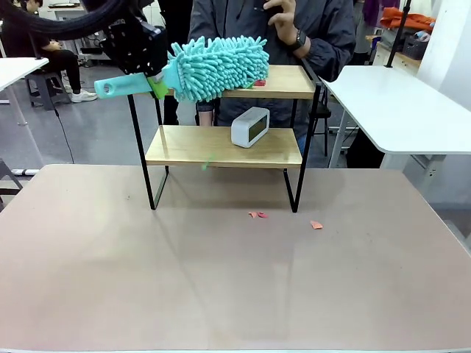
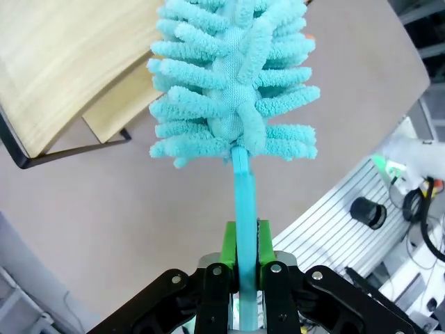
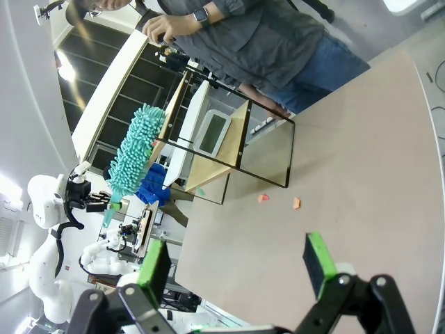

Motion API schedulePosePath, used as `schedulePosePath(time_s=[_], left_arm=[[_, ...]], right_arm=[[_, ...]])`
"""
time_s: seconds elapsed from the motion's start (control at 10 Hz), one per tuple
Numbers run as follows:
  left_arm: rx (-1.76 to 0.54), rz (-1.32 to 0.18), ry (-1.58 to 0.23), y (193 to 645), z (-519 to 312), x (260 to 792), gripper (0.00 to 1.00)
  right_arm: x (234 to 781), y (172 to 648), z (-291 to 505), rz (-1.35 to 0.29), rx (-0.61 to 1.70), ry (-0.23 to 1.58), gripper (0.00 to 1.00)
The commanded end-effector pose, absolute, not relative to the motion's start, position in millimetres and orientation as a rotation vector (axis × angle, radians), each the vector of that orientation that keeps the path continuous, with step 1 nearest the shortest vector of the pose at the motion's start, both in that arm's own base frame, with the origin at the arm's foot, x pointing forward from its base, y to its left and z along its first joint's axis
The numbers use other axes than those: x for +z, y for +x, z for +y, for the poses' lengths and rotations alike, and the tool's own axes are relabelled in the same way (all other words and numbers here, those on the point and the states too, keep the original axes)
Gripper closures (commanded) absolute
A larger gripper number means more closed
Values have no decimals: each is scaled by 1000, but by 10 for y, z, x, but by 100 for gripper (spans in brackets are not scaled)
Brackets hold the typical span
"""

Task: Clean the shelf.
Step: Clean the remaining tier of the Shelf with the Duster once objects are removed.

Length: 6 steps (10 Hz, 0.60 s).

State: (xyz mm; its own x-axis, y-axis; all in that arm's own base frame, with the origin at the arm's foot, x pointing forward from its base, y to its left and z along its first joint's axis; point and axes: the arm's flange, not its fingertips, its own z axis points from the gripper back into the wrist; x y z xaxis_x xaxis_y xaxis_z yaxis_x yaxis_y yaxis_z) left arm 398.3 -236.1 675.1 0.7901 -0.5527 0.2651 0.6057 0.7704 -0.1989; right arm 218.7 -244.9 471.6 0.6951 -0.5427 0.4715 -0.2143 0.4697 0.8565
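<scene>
The shelf (image 1: pixel 191 145) stands at the table's far middle, two wooden boards in a black frame. A teal fluffy duster (image 1: pixel 217 68) lies with its head over the left part of the top board. My left gripper (image 1: pixel 157 86) is shut on the duster's handle at the shelf's upper left corner. In the left wrist view the green pads (image 2: pixel 229 245) clamp the handle below the duster head (image 2: pixel 233 83), with a shelf board (image 2: pixel 55 62) beyond. My right gripper (image 3: pixel 235 268) hangs open and empty, far from the shelf (image 3: pixel 240 149) and the duster (image 3: pixel 135 149).
A white clock (image 1: pixel 250 126) stands on the lower board. A pink scrap (image 1: pixel 259 83) lies on the top board, and three more pink scraps (image 1: pixel 257 215) (image 1: pixel 316 225) lie on the table before the shelf. A person (image 1: pixel 283 22) stands right behind the shelf.
</scene>
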Motion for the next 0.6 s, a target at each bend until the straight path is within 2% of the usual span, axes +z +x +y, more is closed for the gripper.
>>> schedulePosePath(time_s=[0.0,0.3,0.5], left_arm=[[-732,-157,-302,3939,-2258,6787,88],[-935,-63,-372,3735,-2135,6828,88],[-994,-55,-402,3605,-2061,6875,88]], right_arm=[[4737,2214,-2456,-853,-213,1100,0],[4737,2214,-2456,-853,-213,1100,0],[4737,2214,-2456,-853,-213,1100,0]])
